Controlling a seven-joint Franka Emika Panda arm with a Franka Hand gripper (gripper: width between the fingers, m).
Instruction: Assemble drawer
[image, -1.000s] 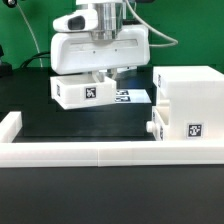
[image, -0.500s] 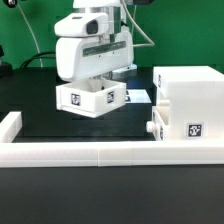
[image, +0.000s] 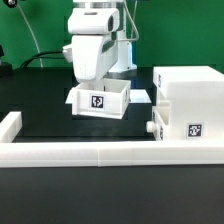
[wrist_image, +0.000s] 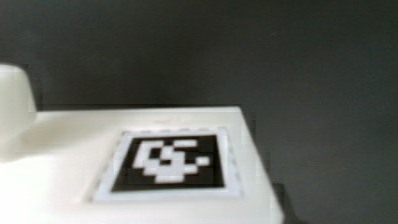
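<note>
My gripper (image: 99, 84) is shut on a small white drawer tray (image: 100, 101), gripping its rear wall from above. The tray hangs just over the black mat at the middle, its open top up and its tagged face toward the camera. In the wrist view the tray's tagged white face (wrist_image: 173, 160) fills the near part, with black mat beyond; my fingers do not show there. The tall white shell (image: 188, 95) stands at the exterior view's right. A second tray (image: 180, 130) sits in its lower slot, knob (image: 150, 127) pointing to the exterior view's left.
A low white wall (image: 80, 152) edges the mat along the front and rises at the left corner (image: 10, 124). The marker board (image: 141, 96) lies flat behind the held tray. Cables and a green backdrop are at the back.
My gripper has turned the held tray about the vertical, so its tagged face now points toward the camera, and has shifted it slightly to the exterior view's right.
</note>
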